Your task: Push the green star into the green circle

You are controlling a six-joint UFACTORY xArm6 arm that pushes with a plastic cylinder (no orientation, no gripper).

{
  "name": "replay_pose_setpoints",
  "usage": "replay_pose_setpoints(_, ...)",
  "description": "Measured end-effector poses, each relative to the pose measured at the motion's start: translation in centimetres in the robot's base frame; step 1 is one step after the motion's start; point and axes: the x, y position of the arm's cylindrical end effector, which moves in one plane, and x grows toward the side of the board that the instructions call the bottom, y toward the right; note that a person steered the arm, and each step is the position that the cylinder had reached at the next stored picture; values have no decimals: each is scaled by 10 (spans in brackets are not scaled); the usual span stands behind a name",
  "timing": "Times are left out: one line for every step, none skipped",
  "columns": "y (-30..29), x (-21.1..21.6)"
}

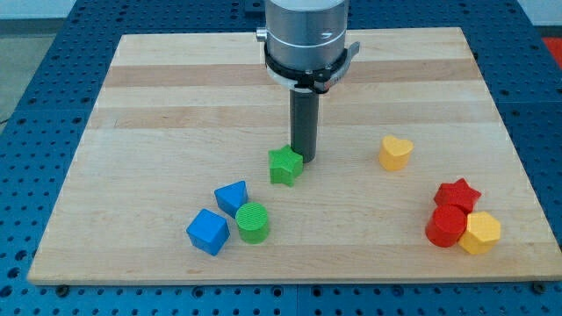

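Note:
The green star [284, 165] lies near the middle of the wooden board [176, 96]. My tip [306, 159] stands right against the star's upper right side, touching it or nearly so. The green circle [253, 221], a short green cylinder, lies below and to the left of the star, about a block's width away from it.
A blue block [232, 197] touches the green circle's upper left and a blue cube [207, 232] lies to its left. A yellow heart [395, 152] lies to the right. A red star [457, 194], a red cylinder [446, 226] and a yellow hexagon [480, 233] cluster at the lower right.

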Motion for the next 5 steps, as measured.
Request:
replay_pose_setpoints(-25,-7)
replay_pose_setpoints(-54,22)
replay_pose_setpoints(-54,33)
replay_pose_setpoints(-54,33)
replay_pose_setpoints(-44,29)
